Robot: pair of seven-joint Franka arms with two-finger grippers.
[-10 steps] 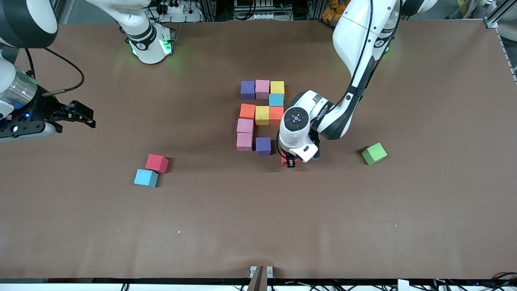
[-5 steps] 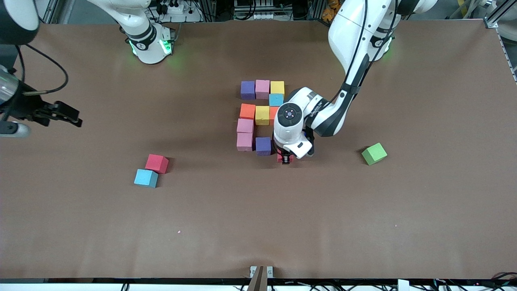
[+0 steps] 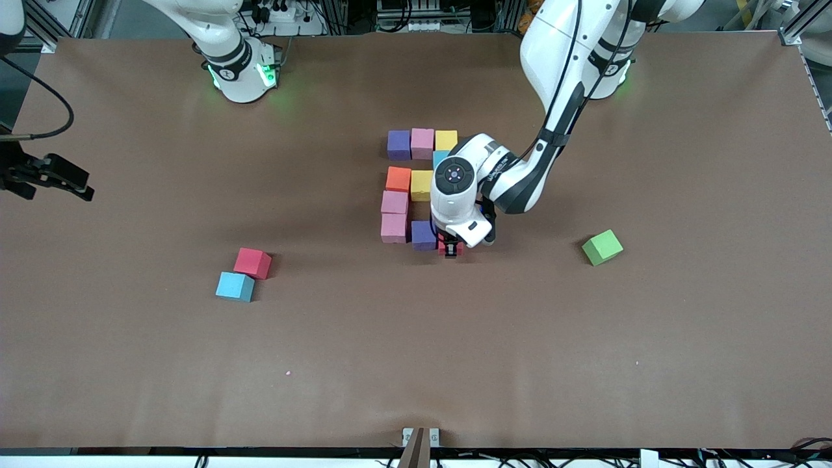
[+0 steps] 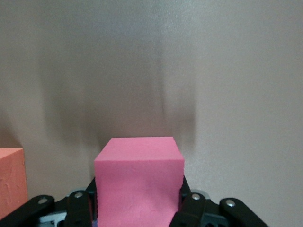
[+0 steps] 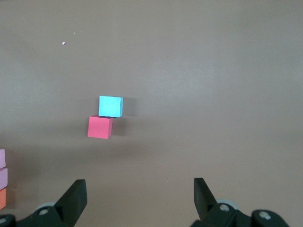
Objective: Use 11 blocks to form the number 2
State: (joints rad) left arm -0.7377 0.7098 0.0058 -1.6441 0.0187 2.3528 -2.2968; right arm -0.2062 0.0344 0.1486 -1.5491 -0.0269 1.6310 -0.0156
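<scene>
Ten blocks lie as a partial number 2 at the table's middle: purple [image 3: 398, 144], pink [image 3: 422, 142] and yellow [image 3: 446, 139] in the row farthest from the camera, a light blue one [image 3: 441, 156] partly hidden, then orange [image 3: 398, 179] and yellow [image 3: 421, 185], two pink [image 3: 394, 202] [image 3: 393, 227] and a purple one [image 3: 423, 234]. My left arm hides one orange block. My left gripper [image 3: 450, 251] [image 4: 138, 208] is shut on a red block [image 3: 450, 247] [image 4: 138, 175], low and close beside that purple block. My right gripper [image 3: 52, 175] [image 5: 139, 198] is open and empty.
A loose red block [image 3: 252, 262] [image 5: 100, 126] and a light blue block [image 3: 234, 286] [image 5: 111, 106] touch each other toward the right arm's end. A green cube [image 3: 602, 247] lies toward the left arm's end. An orange block [image 4: 9, 182] shows in the left wrist view.
My left gripper has carried the red block sideways toward the purple block of the nearest row. My right arm has drawn back toward its end of the table.
</scene>
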